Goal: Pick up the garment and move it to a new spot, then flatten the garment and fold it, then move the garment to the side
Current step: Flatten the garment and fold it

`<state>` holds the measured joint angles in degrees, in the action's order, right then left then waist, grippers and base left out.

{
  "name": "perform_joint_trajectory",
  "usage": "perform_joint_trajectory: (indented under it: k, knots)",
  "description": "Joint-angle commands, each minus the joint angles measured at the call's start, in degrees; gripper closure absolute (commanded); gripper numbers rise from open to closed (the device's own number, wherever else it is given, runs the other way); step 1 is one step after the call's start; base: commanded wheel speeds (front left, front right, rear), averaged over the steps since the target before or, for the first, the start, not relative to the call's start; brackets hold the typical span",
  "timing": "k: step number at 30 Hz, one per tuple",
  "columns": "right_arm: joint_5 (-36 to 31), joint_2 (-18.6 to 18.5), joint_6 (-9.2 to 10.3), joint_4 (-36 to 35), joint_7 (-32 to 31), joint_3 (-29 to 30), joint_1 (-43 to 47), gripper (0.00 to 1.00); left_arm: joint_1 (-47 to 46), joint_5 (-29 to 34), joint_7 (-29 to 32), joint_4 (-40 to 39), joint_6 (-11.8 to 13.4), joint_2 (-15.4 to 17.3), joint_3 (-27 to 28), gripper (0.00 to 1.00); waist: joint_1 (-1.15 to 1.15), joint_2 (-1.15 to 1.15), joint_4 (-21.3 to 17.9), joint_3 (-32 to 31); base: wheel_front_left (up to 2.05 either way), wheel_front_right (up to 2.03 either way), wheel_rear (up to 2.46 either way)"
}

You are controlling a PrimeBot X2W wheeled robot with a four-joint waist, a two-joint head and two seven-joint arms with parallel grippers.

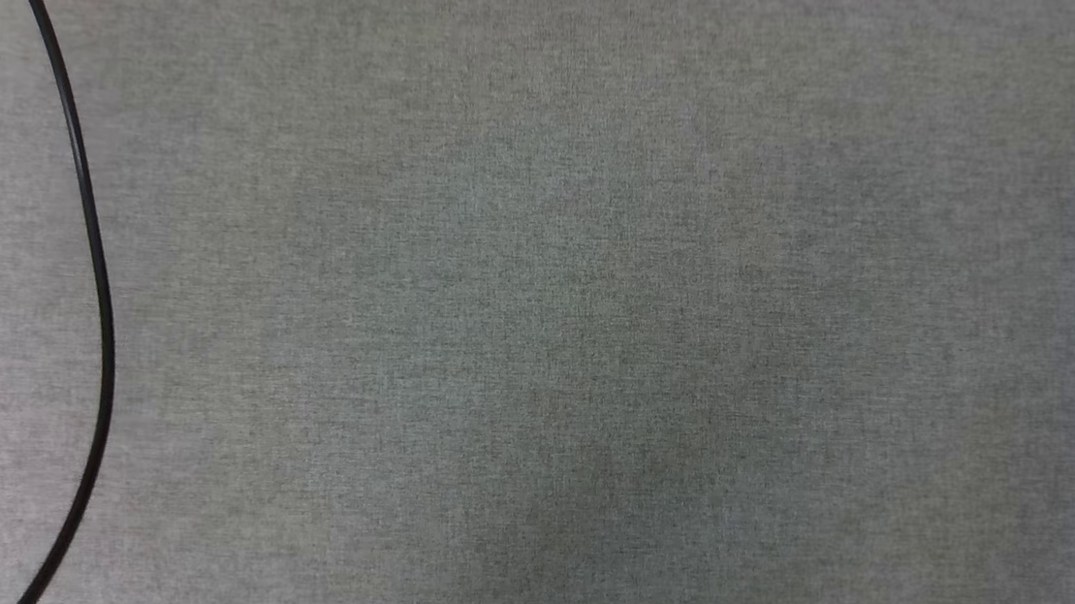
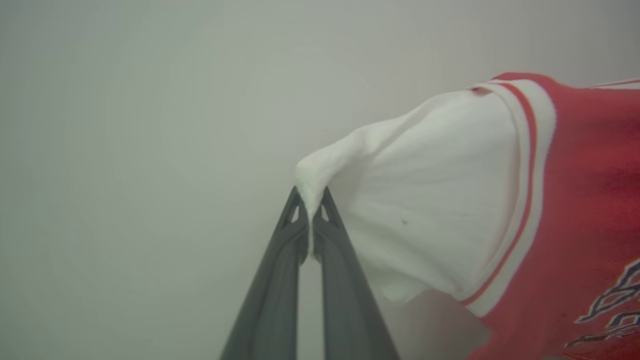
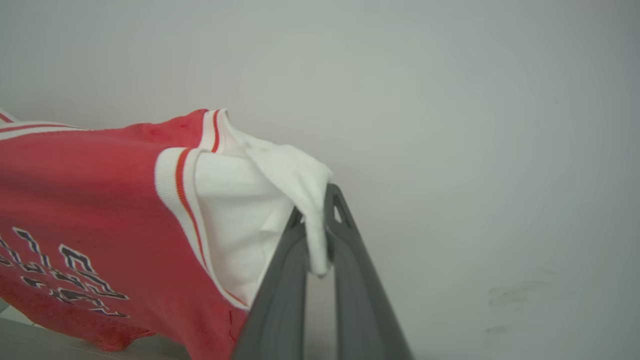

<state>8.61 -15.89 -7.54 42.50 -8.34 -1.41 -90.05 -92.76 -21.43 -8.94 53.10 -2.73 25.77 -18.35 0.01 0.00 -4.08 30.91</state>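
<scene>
The garment (image 2: 590,165) is a red jersey shirt with white sleeves, striped trim and dark lettering, held up in the air between both arms. In the left wrist view my left gripper (image 2: 311,197) is shut on the tip of one white sleeve (image 2: 425,200), and the red body stretches away to the right. In the right wrist view my right gripper (image 3: 314,205) is shut on the other white sleeve (image 3: 285,175), with the red body (image 3: 90,200) spreading to the left and hanging down.
The head view looks down on a grey cloth-covered surface (image 1: 595,307). A thin black cable (image 1: 98,264) curves down its left side. Behind the shirt in both wrist views is a plain pale wall (image 2: 150,125).
</scene>
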Motion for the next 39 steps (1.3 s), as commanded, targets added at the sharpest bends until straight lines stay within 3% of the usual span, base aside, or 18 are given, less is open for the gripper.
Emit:
perform_joint_trajectory:
  k: [1, 8, 14, 19, 27, 39]
  knots:
    - [0.49, 0.35, 0.10, 0.68, 0.78, -0.33, 0.19, 1.00, 0.59, -1.03, -0.16, 1.25, -0.56, -0.19, 0.40, 1.00, -0.01, 0.00, -0.06, 0.76, 0.00, 0.00, 0.00]
    - [4.71, 1.18, 0.10, 4.61, 5.23, -3.66, 6.98, 1.00, 7.39, -4.61, -2.19, 7.35, -3.71, -0.55, 0.72, 1.00, -0.01, 0.00, -0.11, 0.43, 0.00, 0.00, 0.00]
    - [9.99, -0.05, 0.11, 5.15, 9.41, -7.41, 18.67, 1.00, 19.21, -8.08, -4.53, 9.18, -4.56, -1.58, 0.31, 1.00, -0.01, 0.00, 0.49, -2.90, 0.00, 0.00, 0.00]
    - [14.06, -1.05, 0.10, 3.94, 12.29, -9.22, 31.41, 1.00, 32.41, -11.68, -5.59, 6.99, -4.69, -3.71, -0.64, 1.00, -0.01, 0.00, 1.53, -7.34, 0.00, 0.00, 0.00]
    - [18.89, -2.51, 0.11, 0.66, 14.54, -8.66, 50.66, 1.00, 50.56, -15.86, -6.27, 0.40, -4.70, -3.60, 0.34, 1.00, -0.01, 0.00, 3.03, -15.90, 0.00, 0.00, 0.00]
    - [20.56, 0.96, 0.10, -8.19, 13.45, -2.87, 74.68, 1.00, 73.87, -17.60, -6.31, -9.85, 0.04, -3.37, 2.10, 1.00, -0.01, 0.00, 2.43, -26.62, 0.00, 0.00, 0.00]
